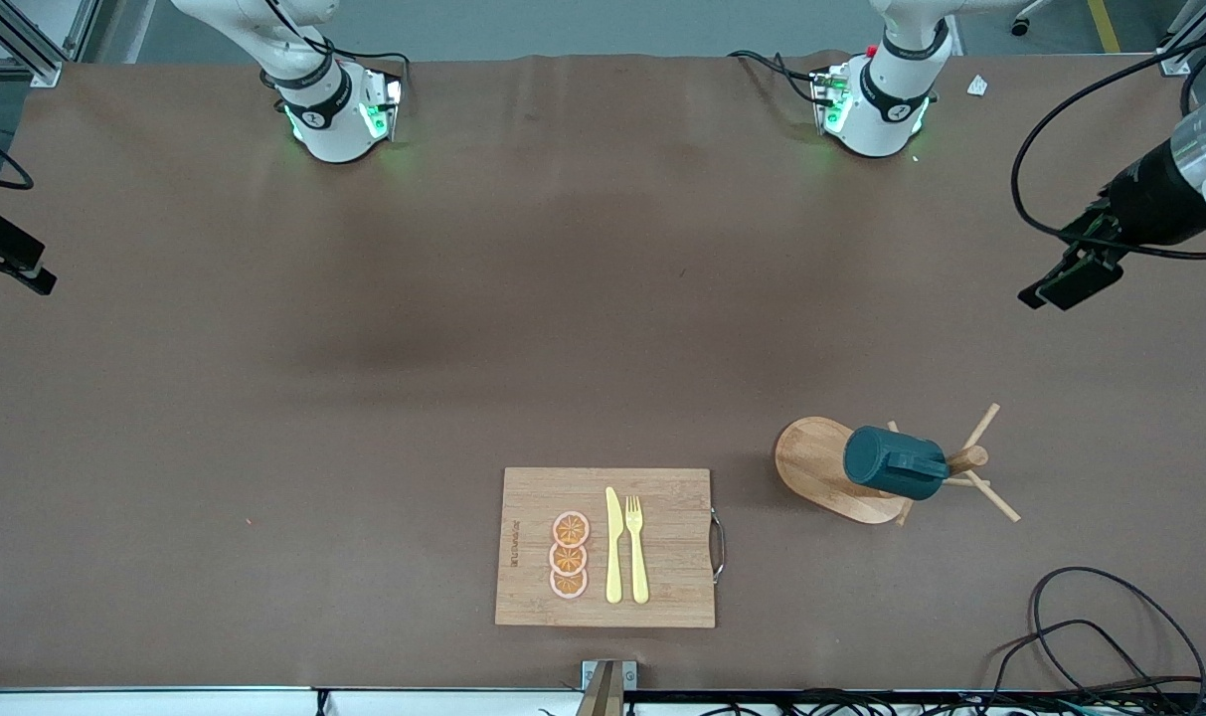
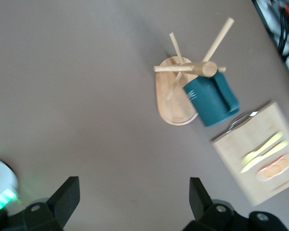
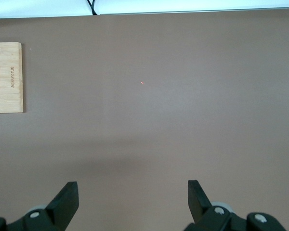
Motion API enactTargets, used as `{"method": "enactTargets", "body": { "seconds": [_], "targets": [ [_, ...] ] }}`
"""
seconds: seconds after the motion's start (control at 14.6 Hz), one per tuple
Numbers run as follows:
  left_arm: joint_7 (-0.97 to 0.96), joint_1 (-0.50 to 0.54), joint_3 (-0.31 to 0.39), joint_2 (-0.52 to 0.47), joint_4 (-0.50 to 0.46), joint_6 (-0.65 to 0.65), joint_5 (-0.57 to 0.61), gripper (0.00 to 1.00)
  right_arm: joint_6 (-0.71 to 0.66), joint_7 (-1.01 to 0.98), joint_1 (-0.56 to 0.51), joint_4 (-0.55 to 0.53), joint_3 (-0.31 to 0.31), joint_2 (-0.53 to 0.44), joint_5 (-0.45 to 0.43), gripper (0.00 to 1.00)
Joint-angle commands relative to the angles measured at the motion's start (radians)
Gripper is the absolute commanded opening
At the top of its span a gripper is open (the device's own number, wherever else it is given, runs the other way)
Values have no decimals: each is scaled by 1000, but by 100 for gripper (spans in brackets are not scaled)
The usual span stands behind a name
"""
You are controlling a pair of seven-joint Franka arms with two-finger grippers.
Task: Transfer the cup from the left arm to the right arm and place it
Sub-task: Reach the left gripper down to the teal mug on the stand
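Observation:
The dark teal cup hangs on its side on a peg of the wooden rack, toward the left arm's end of the table. In the left wrist view the cup shows beside the rack's oval base, well away from my left gripper. That gripper is open and empty, up in the air. In the front view it shows at the picture's edge. My right gripper is open too, with nothing between its fingers, over bare table at the right arm's end.
A wooden cutting board with a metal handle lies near the front camera's table edge. On it are a yellow knife, a yellow fork and orange slices. Black cables loop near the rack's corner.

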Motion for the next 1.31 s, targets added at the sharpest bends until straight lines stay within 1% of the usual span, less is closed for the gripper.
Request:
{"method": "enactTargets", "body": {
  "seconds": [0.0, 0.14, 0.27, 0.41, 0.69, 1.03, 1.1, 1.24],
  "targets": [
    [-258, -32, -3, 4, -33, 84, -23, 100, -4, 3, -12, 3, 9, 0, 0, 100],
    [-380, -43, -11, 16, -64, 167, -21, 100, -4, 3, -12, 3, 9, 0, 0, 100],
    [-440, -46, -14, 37, -72, 237, -21, 100, -4, 3, -14, 3, 9, 0, -2, 100],
    [-551, -55, -16, 57, -78, 302, -21, 100, -4, 3, -14, 3, 9, 0, -2, 100],
    [-567, -72, -16, 131, -69, 331, -14, 100, -4, 3, -14, 3, 9, 1, -2, 100],
    [-612, -69, -16, 163, -75, 363, -23, 100, -4, 3, -14, 3, 9, 3, -2, 100],
    [-615, -61, -16, 172, -75, 382, -32, 100, -4, 3, -14, 3, 9, 1, -2, 100],
    [-595, -47, -13, 182, -74, 412, -99, 100, -4, 3, -14, 3, 9, 3, -2, 100]
  ]
}}
